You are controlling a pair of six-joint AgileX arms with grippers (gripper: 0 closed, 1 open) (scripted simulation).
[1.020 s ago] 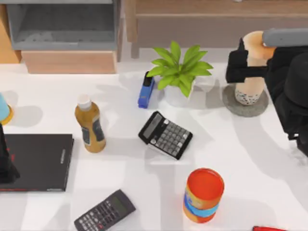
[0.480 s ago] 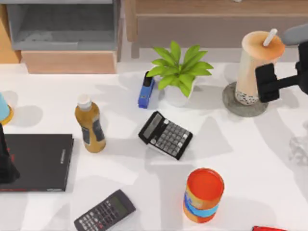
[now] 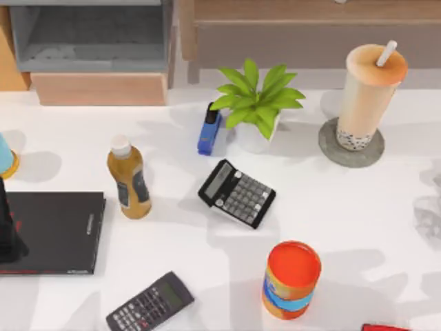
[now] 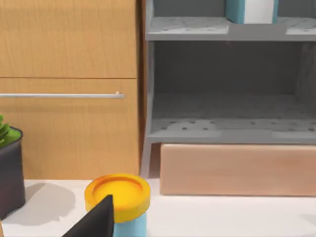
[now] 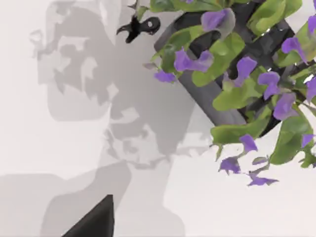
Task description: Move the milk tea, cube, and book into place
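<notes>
Released half a second ago, the milk tea [image 3: 367, 93] now stands alone on the grey coaster [image 3: 350, 144]; the right gripper has withdrawn, its finger state impossible to tell. Left arm [image 3: 8, 231] stays parked over the black book [image 3: 52, 231].

Non-task items on the white table [image 3: 358, 207]

Potted green plant [image 3: 256, 103] at back centre, blue stapler [image 3: 209, 129] just beside it; amber bottle [image 3: 129, 178] left; two calculators [image 3: 236, 193] [image 3: 149, 302]; orange canister [image 3: 291, 278] front; purple-flowered plant [image 5: 242, 74].
</notes>
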